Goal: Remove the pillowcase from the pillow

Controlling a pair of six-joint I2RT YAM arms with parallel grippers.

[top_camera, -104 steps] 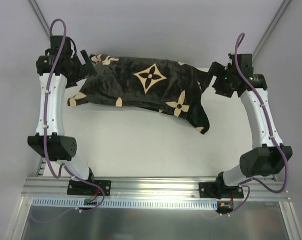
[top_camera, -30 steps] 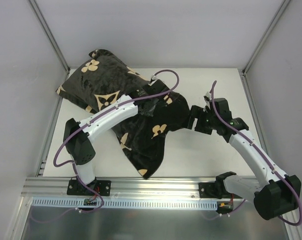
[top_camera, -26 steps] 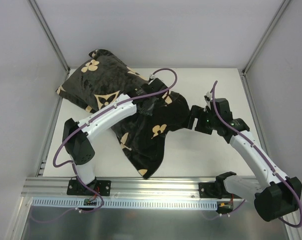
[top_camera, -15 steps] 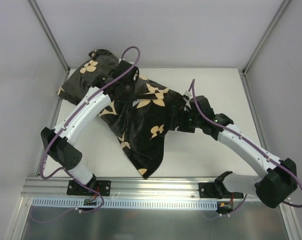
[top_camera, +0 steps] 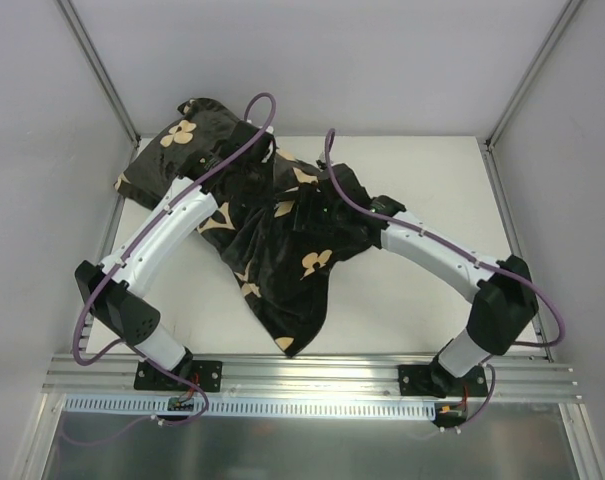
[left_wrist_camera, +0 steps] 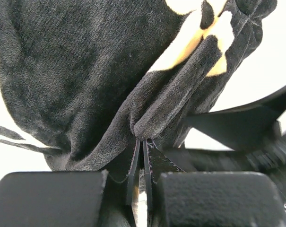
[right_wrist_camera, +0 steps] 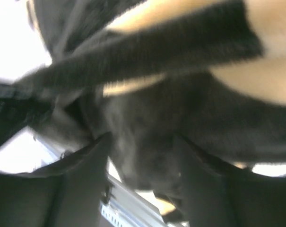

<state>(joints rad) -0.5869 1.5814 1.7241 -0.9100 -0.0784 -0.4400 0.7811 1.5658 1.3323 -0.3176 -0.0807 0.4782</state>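
Note:
The black pillowcase (top_camera: pixel 282 270) with tan flower motifs lies rumpled from the back left corner to the table's front middle. The pillow is hidden inside its plump back-left part. My left gripper (left_wrist_camera: pixel 143 144) is shut on a raised fold of the pillowcase (left_wrist_camera: pixel 86 71); from above it sits at the back, over the fabric (top_camera: pixel 265 172). My right gripper (top_camera: pixel 320 208) reaches in from the right, onto the cloth's middle. In the blurred right wrist view its fingers (right_wrist_camera: pixel 86 161) stand apart, with a bunch of pillowcase (right_wrist_camera: pixel 180 109) between them.
The white table (top_camera: pixel 412 310) is bounded by grey walls and metal corner posts (top_camera: pixel 97 70). An aluminium rail (top_camera: pixel 312 375) with both arm bases runs along the near edge. Purple cables loop above each arm.
The left arm swung back and left, dragging its fold of fabric with it. The right arm pushed left into the cloth, and its jaws narrowed around a bunch.

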